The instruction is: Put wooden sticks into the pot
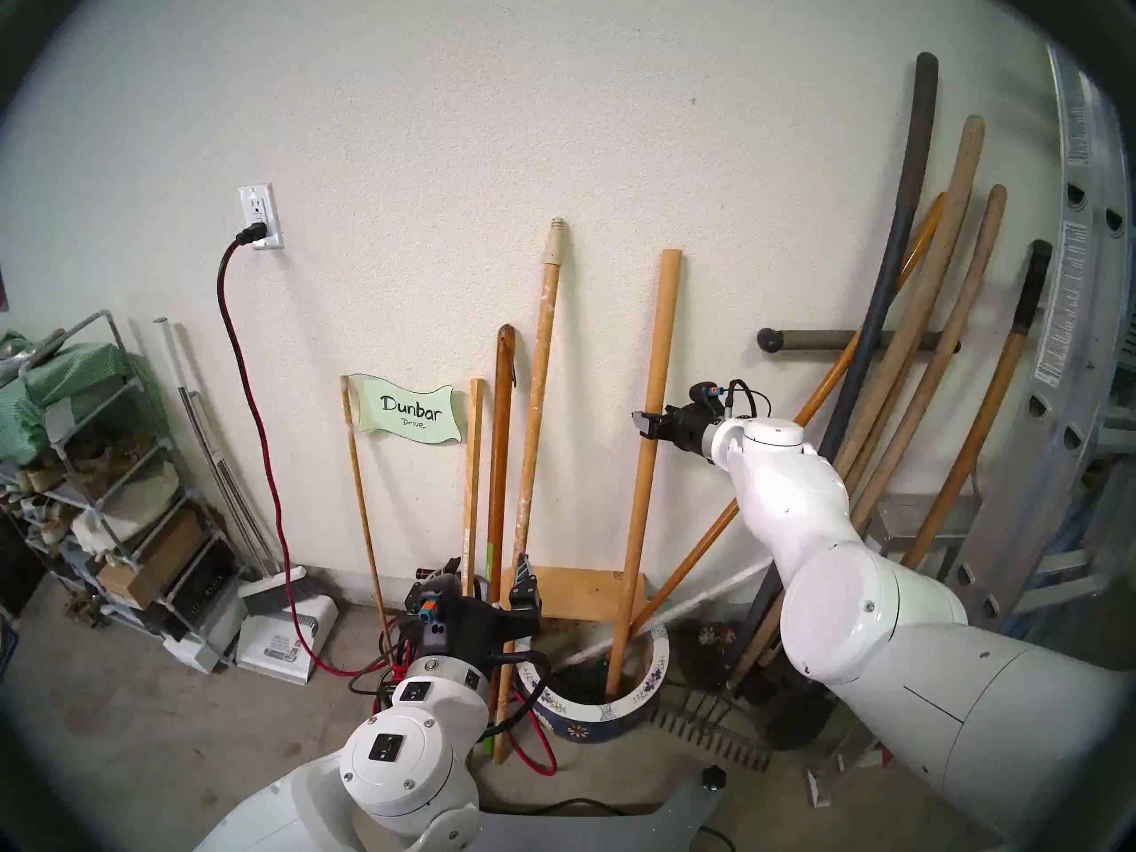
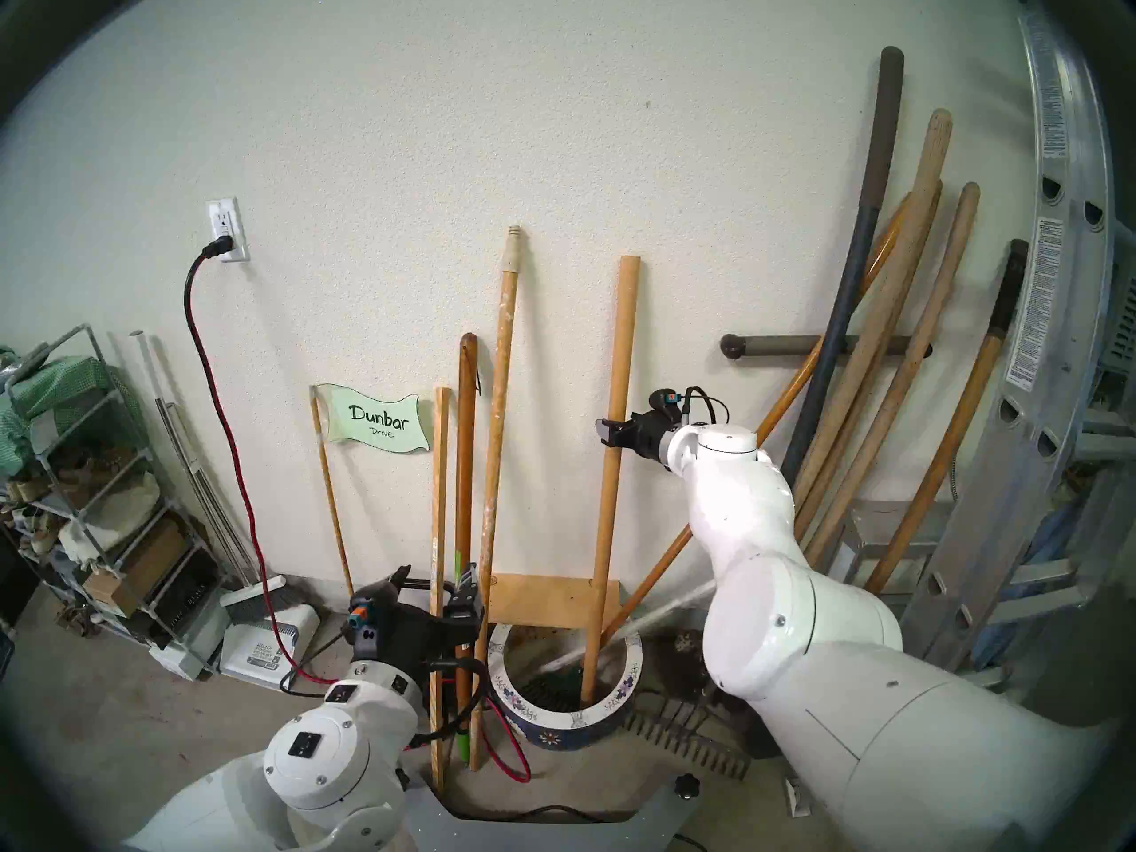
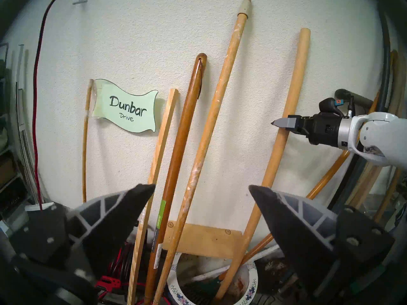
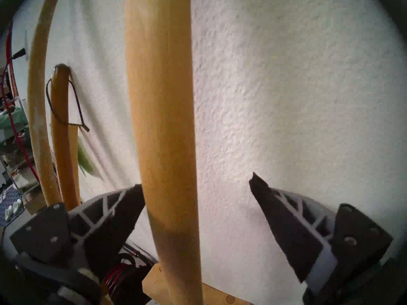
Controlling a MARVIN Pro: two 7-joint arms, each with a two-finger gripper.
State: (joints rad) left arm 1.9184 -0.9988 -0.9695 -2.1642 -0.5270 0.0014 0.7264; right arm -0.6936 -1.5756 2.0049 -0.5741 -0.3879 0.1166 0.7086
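Right hand (image 1: 645, 425) open around plain dowel (image 1: 653, 402), foot inside pot (image 1: 651, 678). Withdraw straight back from pot without nudging dowel. Left hand (image 3: 201, 190) open, empty.

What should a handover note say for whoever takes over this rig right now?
Right gripper: open, the plain dowel between its jaws, not clamped.
Left gripper: open, empty, low in front of the other sticks.
Done: plain dowel stands in the pot, top leaning on the wall.
Left: paint-flecked stick and dark red-brown stick stand outside the pot, leaning on the wall to its left.
Next, probably: back the right gripper off the dowel, then fetch those two.
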